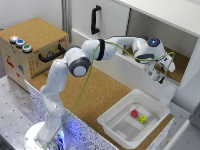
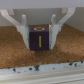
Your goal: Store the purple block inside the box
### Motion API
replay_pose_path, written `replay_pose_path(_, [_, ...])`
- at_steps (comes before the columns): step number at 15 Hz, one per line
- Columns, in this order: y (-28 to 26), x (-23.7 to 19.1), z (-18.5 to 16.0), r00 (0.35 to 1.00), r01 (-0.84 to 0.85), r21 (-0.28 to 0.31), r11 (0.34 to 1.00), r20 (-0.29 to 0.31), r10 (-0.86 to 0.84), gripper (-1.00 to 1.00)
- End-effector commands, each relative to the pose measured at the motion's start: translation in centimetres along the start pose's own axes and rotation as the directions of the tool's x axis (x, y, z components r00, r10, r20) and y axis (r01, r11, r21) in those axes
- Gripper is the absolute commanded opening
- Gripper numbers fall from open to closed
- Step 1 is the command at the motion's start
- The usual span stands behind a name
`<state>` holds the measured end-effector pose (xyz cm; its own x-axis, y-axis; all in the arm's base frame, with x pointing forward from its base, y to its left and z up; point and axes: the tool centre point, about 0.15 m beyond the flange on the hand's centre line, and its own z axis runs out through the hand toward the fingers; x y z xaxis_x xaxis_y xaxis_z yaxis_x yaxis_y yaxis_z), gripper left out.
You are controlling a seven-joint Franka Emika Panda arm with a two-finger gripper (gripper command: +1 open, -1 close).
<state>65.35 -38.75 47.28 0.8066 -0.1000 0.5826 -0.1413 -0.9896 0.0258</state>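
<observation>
Purple block (image 2: 39, 37) fills the wrist view, a cube with yellow marks on its near face, sitting on a cork floor (image 2: 30, 57); white fingers (image 2: 22, 29) stand on both sides of it

Claw (image 2: 39, 36): fingers bracket the block closely. Whether the pads press its sides or a thin gap remains, cannot tell; the picture is too blurred. Block looks to rest on the cork, not lifted

Exterior view: arm (image 1: 75, 60) reaches out long, the claw (image 1: 161, 75) poked into a low recess (image 1: 181, 62) with a cork bottom. Block itself not visible from here

Box (image 1: 156, 104), white and shallow, sits below and nearer than the claw, well apart from it. Inside it: one red piece (image 1: 134, 113), one yellow piece (image 1: 143, 119), close together. No purple block in it

Step in hand, by my reading: the pickup, at or just before the squeeze. Storing not yet begun

Next move calls for: a firm hold confirmed, a straight lift off the cork, a draw back out of the recess clear of its upper edge, then carry over the box's open middle and let go low, away from the two pieces already there
</observation>
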Motion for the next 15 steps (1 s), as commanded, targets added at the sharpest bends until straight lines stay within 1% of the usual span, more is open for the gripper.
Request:
replay_pose_path(1, [-0.6, -2.0, -2.4, 0.997, 0.073, 0.145, 0.987, -0.03, -0.069, -1.0])
replay_pose_path(2, [-0.7, -2.6, -2.9, 0.996, 0.086, 0.161, 0.983, -0.034, -0.082, -1.0])
replay_pose_path(4, [-0.8, -4.0, -4.6, 0.994, 0.11, 0.167, 0.98, -0.043, -0.105, -1.0])
replay_pose_path(6, [-1.3, -5.8, -6.8, 0.99, 0.137, 0.147, 0.98, -0.047, -0.132, -1.0])
replay_pose_path(7, [-1.6, -6.5, -8.0, 0.99, 0.134, 0.144, 0.98, -0.053, -0.128, -1.0])
replay_pose_path(9, [-2.7, -7.8, -10.1, 0.99, 0.133, 0.12, 0.984, -0.064, -0.126, -1.0])
replay_pose_path(11, [-4.4, -9.2, -12.0, 0.989, 0.14, 0.108, 0.984, -0.06, -0.134, -1.0])
replay_pose_path(15, [-7.9, -13.2, -13.7, 0.986, 0.163, 0.071, 0.984, -0.027, -0.162, -1.0])
